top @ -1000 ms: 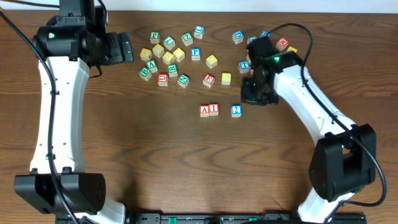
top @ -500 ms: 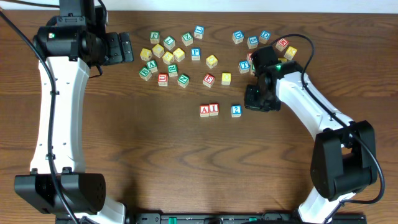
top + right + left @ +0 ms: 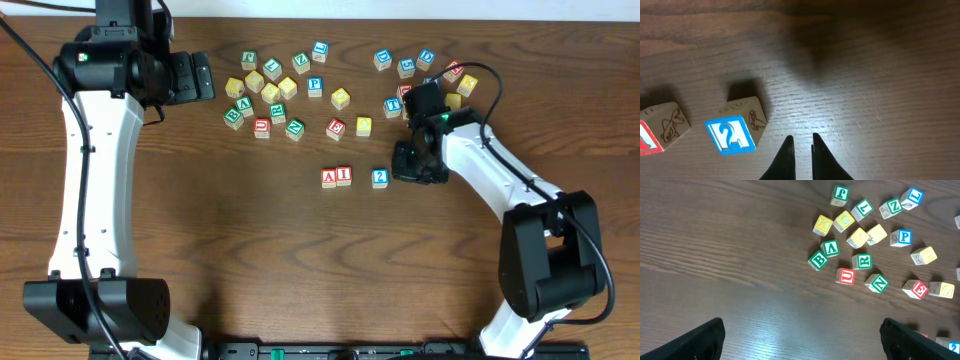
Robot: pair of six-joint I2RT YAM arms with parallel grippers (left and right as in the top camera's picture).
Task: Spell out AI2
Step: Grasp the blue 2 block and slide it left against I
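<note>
The table (image 3: 250, 260) is dark brown wood with a fine grain running left to right, and a thin pale strip shows beyond its far edge. Three blocks form the near row at mid-table. The red A block (image 3: 328, 177) and the red I block (image 3: 344, 176) touch side by side. The blue 2 block (image 3: 380, 178) sits a little apart to their right, on the same line. Farther back lie the loose blocks (image 3: 288, 87). Seventeen can be counted in the left scatter, in green, yellow, blue and red. The right group is partly covered by the right arm, so only about seven are certain there. The left gripper (image 3: 190, 77) hangs at the far left beside that scatter, its jaws spread wide with nothing between them. The right gripper (image 3: 801, 145) is low over bare wood just right of the 2 block, its jaws drawn almost together on nothing. In the right wrist view the I block is cut off at the left edge, and its letter is hard to read.
</note>
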